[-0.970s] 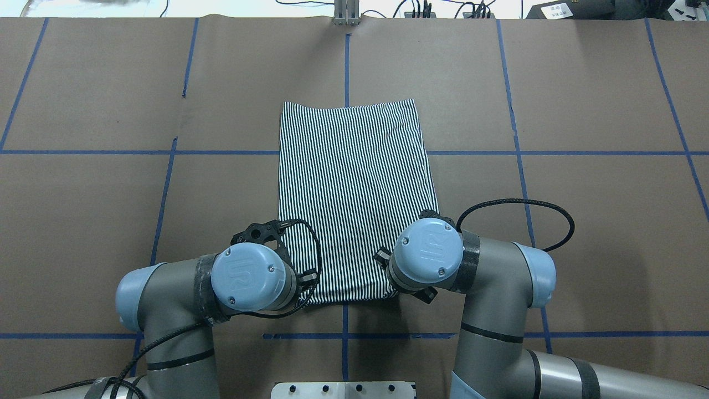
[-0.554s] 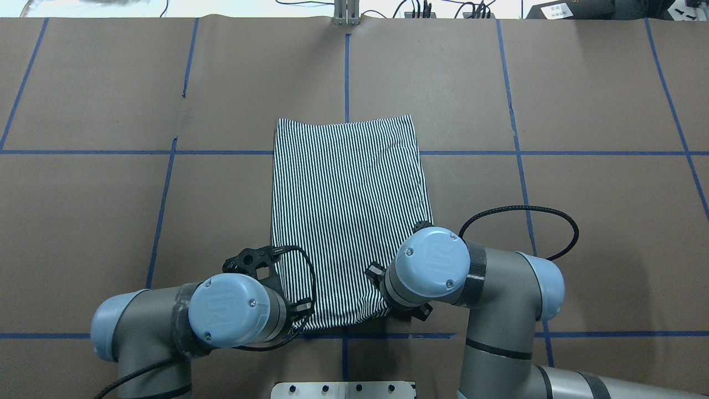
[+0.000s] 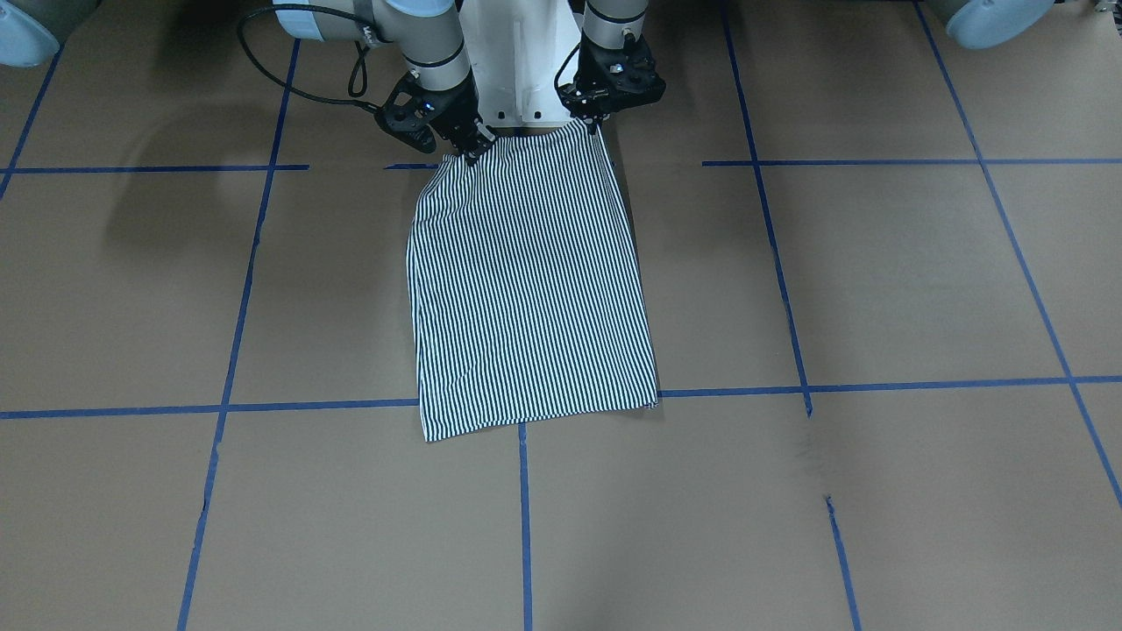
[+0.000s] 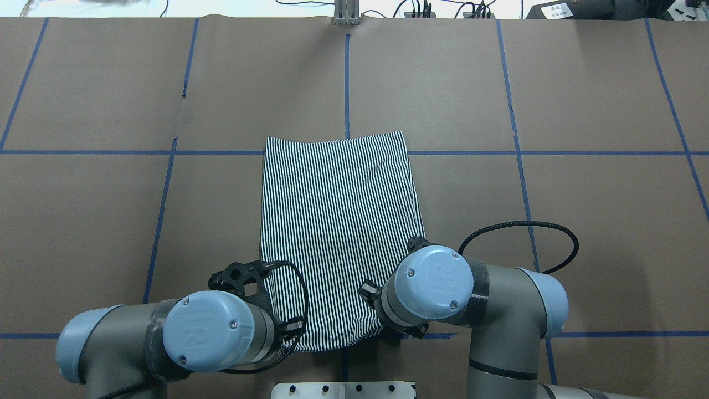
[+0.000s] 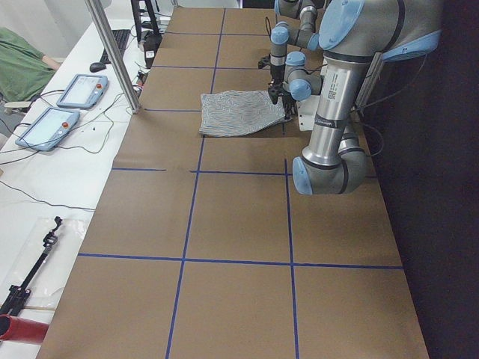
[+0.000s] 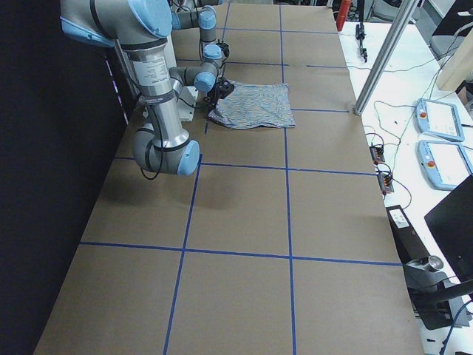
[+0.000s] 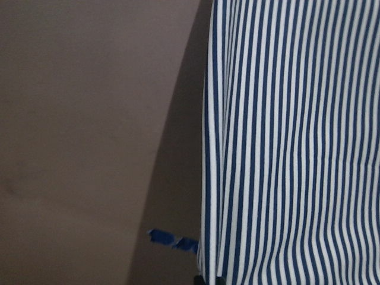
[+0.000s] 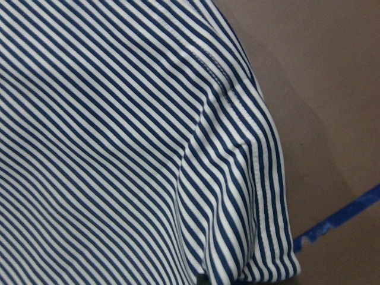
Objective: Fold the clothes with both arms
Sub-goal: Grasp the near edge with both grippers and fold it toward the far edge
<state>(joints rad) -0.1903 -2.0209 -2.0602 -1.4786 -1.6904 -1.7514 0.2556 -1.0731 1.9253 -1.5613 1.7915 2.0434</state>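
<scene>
The striped shirt (image 4: 339, 221) lay as a long, narrow panel in the middle of the desk (image 4: 581, 94), running from my side towards the far edge. Its far hem rested flat about where a cross line of blue tape (image 4: 554, 152) met the centre line. Its near end came close to the desk's edge on my side, just in front of my white pedestal (image 3: 517, 70). That near end was raised off the brown surface and sagged a little between its two corners, while the rest lay flat.

My left pincer (image 3: 596, 125) was pressed together on the shirt's near corner on my left, pointing down. My left wrist camera showed the fabric's edge hanging clear of the desk, with a shadow beside it. My right pincer (image 3: 472, 149) pinched the other near corner and was tilted inward towards the cloth. From that wrist I saw a stitched hem folded over the stripes, right at the corner I held. Both arms were bent in close to the pedestal, wrists over the shirt's near end.

A black cable (image 4: 520, 223) looped out from my right forearm above the desk, beside the shirt and apart from it. Beyond the desk's far edge, two handheld screen units (image 6: 442, 157) lay on a white side table.
</scene>
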